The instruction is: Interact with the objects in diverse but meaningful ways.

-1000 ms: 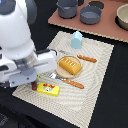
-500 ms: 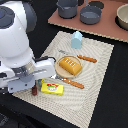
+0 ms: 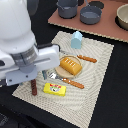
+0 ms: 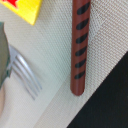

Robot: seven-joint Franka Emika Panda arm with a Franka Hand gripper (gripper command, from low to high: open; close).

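You are at the approach step over the dark brown striped toy sausage point(image 4: 80, 47), which lies free at the woven beige placemat's point(image 3: 95, 75) edge; the jaws are part open, so centre and descend next.

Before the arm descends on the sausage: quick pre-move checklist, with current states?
1. Sausage in wrist view: ok, lies flat along the placemat edge.
2. Sausage clear of neighbours: ok, yellow block and fork sit apart from it.
3. Gripper open: partly, nothing held.
4. Gripper centred over sausage: roughly, the sausage lies just right of centre in the wrist view.
5. Bread loaf and blue carton out of the path: ok, farther up the mat.
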